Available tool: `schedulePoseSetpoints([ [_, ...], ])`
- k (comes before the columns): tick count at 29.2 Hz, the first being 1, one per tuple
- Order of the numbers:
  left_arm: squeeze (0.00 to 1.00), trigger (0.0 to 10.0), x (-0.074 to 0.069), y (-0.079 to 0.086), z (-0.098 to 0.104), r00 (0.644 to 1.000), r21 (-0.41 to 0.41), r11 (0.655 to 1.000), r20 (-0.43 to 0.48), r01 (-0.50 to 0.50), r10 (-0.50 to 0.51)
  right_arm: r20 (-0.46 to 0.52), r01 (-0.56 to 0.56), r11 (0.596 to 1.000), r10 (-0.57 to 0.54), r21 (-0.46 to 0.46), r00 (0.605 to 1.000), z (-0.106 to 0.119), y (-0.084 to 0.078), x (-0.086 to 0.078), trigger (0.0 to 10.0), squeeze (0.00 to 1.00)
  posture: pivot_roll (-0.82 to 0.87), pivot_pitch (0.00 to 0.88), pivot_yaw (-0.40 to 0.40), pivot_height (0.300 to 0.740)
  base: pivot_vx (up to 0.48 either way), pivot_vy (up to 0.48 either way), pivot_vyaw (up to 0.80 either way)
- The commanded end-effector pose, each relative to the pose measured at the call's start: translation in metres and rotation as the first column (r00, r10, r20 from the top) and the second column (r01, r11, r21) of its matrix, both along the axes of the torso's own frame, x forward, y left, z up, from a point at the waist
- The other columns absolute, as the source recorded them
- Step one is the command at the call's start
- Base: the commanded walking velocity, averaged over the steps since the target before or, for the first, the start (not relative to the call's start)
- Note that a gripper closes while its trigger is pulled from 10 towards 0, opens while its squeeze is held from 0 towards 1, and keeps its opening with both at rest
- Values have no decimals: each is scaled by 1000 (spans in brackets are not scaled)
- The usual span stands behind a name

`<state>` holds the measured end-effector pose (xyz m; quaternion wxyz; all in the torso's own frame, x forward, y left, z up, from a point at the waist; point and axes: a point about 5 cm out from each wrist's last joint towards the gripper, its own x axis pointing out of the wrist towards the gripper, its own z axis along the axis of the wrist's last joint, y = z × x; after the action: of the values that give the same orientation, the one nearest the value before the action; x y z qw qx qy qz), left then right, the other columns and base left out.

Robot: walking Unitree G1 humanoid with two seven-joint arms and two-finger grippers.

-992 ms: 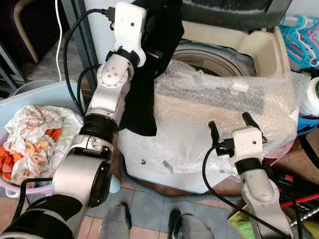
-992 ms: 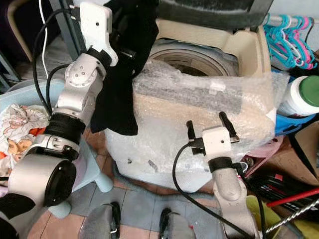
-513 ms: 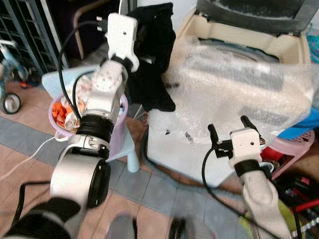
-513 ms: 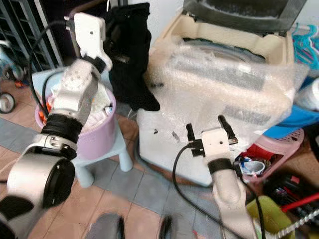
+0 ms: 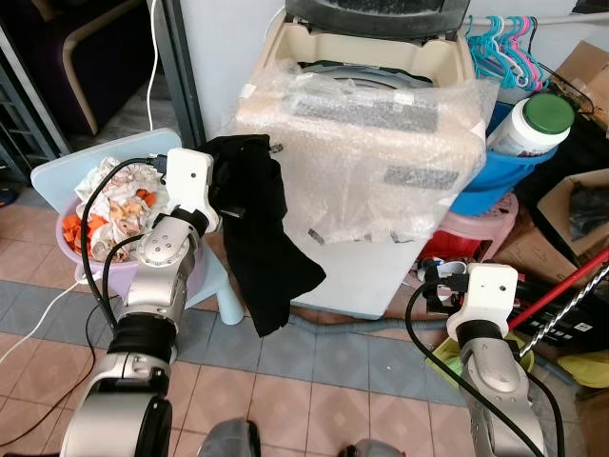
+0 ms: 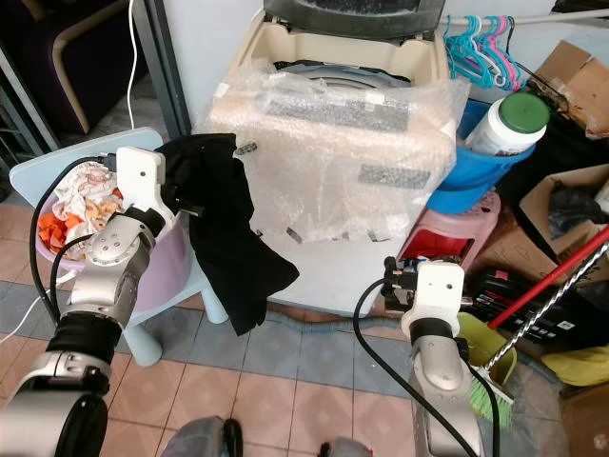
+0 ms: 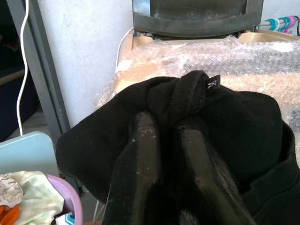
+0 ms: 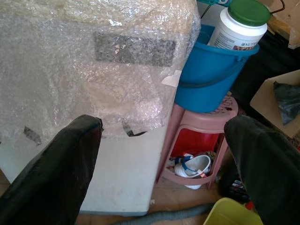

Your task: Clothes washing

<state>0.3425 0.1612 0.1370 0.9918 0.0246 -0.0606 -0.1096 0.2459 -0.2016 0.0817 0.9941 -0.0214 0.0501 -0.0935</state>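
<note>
Left tool (image 7: 164, 140) pinches a black garment (image 5: 262, 233), which I see hanging in the air before the washer (image 5: 371, 124), beside its bubble-wrapped front corner. Behind that arm a lilac basket (image 5: 71, 262) of clothes (image 5: 114, 195) sits on a pale blue stool (image 5: 224, 290). Right tool (image 8: 168, 154), fingers spread, hangs low by the washer's right side, facing a blue bucket (image 8: 206, 75) on a pink stool (image 8: 201, 140).
</note>
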Motion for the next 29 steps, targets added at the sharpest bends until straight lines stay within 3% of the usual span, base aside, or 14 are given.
schedulePoseSetpoints([
  [1,0,10000,-3,7,8,998,-16,999,40,-50,50,7,-9,999,9,33,1000,0,2,5,10000,0,4,16,-18,740,0,0,0],
  [7,0,10000,-5,9,13,997,-25,998,55,-59,60,-50,-55,998,56,24,997,-11,5,-3,10000,0,21,4,-25,740,0,0,0],
  [9,0,10000,3,5,36,992,-32,999,120,-32,35,-163,-93,996,90,-12,983,-28,-2,-19,10000,0,16,8,-25,740,0,0,0],
  [12,0,10000,11,2,57,984,-46,999,174,-14,22,-275,-75,997,81,31,958,-45,-11,-31,10000,0,10,10,-25,740,0,0,0],
  [14,0,10000,22,-8,89,966,-35,999,259,32,-22,-451,-16,993,67,115,890,-72,-23,-44,10000,0,-1,12,-24,740,0,0,0],
  [15,0,10000,28,-17,105,953,-30,997,296,69,-57,-473,-25,993,75,112,878,-76,-23,-45,10000,0,0,10,-25,740,0,0,0],
  [17,0,10000,33,-31,122,933,-3,992,342,124,-116,-457,-77,991,117,105,882,-74,-16,-42,10000,0,-3,7,-23,740,156,0,0],
  [24,0,10000,41,-53,140,910,1,980,371,199,-185,-427,-115,990,141,85,893,-67,-11,-35,10000,0,-15,9,-19,740,381,0,0],
  [27,0,10000,42,-55,144,906,-2,979,380,204,-188,-414,-117,989,144,91,899,-66,-11,-34,10000,0,-15,10,-19,740,480,0,0],
  [29,0,10000,45,-57,153,896,-8,978,402,210,-189,-354,-137,984,168,110,920,-59,-8,-31,10000,0,-17,9,-18,740,480,0,0],
])
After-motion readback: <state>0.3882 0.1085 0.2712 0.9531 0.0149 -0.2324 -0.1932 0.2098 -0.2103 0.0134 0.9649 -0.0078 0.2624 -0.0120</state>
